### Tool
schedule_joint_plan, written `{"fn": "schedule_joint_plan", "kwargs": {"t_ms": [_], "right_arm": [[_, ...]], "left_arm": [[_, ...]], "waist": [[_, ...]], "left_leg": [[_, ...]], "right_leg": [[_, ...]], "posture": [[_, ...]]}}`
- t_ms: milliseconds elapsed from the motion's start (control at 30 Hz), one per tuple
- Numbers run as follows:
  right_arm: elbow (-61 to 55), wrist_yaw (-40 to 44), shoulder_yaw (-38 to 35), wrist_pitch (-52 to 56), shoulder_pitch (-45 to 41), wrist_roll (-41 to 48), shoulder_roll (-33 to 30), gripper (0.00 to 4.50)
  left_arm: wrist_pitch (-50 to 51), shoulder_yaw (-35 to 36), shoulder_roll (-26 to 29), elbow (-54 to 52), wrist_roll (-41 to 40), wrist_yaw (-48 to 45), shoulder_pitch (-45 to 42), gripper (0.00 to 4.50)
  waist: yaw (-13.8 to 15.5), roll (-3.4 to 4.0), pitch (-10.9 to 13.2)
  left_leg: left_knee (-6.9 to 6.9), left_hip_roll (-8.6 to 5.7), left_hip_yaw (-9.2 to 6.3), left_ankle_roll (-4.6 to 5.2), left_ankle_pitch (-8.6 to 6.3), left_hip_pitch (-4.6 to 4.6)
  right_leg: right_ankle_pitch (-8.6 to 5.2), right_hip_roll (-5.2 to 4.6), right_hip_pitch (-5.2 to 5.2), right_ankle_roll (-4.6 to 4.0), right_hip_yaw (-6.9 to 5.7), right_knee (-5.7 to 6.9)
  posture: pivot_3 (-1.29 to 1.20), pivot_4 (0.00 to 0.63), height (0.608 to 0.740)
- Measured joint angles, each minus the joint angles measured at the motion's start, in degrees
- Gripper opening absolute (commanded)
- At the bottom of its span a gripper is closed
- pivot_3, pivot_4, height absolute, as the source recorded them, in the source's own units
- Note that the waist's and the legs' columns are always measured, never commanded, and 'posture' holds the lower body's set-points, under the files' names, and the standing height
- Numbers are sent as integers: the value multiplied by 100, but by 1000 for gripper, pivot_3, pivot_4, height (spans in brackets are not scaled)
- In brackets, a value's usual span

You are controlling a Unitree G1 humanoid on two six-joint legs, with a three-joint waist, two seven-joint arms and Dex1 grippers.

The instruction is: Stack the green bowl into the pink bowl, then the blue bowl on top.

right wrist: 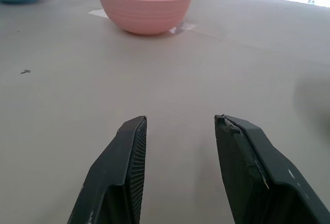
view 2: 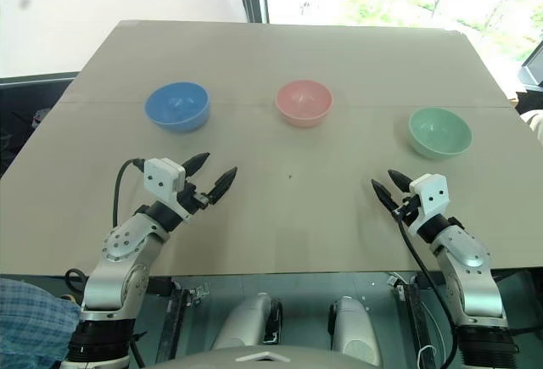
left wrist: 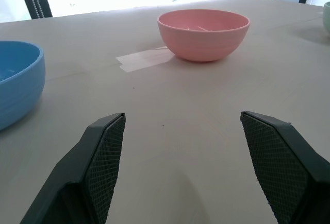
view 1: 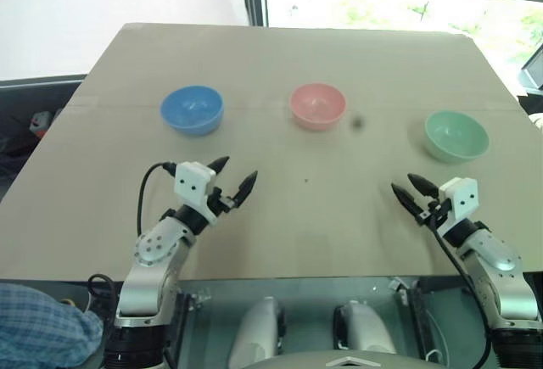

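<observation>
left gripper [view 1: 234,177] spread wide; right gripper [view 1: 412,192] apparently parted, empty.

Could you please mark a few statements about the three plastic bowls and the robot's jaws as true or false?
1. The round salmon-pink plastic bowl stands between the other two bowls. True.
2. The pale mint-green plastic bowl is nested inside the pink one. False: it stands alone on the table, on the robot's right.
3. The left gripper has its jaws open and empty. True.
4. The sky-blue plastic bowl is upside down. False: it is upright, rim up.
5. The right gripper holds a bowl. False: its jaws are open, empty.
</observation>
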Motion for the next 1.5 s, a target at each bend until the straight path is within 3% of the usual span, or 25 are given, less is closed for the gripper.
{"fn": "schedule_joint_plan", "kwargs": {"t_ms": [833,1067,1267,1500], "right_arm": [[193,227,5,-58,-188,-26,-114,2183],[197,203,475,358,-1134,-457,-308,2183],[710,173,1406,742,-2458,-1476,-455,2183],[2003,588,2186,980,-4337,-1851,192,2183]], "left_arm": [[-184,64,139,2,-253,-401,181,3786],[61,341,266,-18,-854,-583,171,3786],[296,648,442,-91,-1431,-823,184,3786],[380,832,566,-437,-1999,-1285,618,3786]], "waist": [[-4,0,0],[-29,1,1],[-15,1,1],[-144,2,2]], "left_leg": [[1,0,2,1,0,1],[1,3,2,-1,1,2],[2,-1,0,0,1,-3],[1,1,-1,-2,2,-25]], "right_leg": [[0,3,0,0,1,1],[0,6,-2,0,1,2],[0,6,-4,0,-3,-1],[0,11,-24,1,-7,0]], "posture": [[0,150,740],[0,150,740],[0,150,740],[0,150,740]]}}
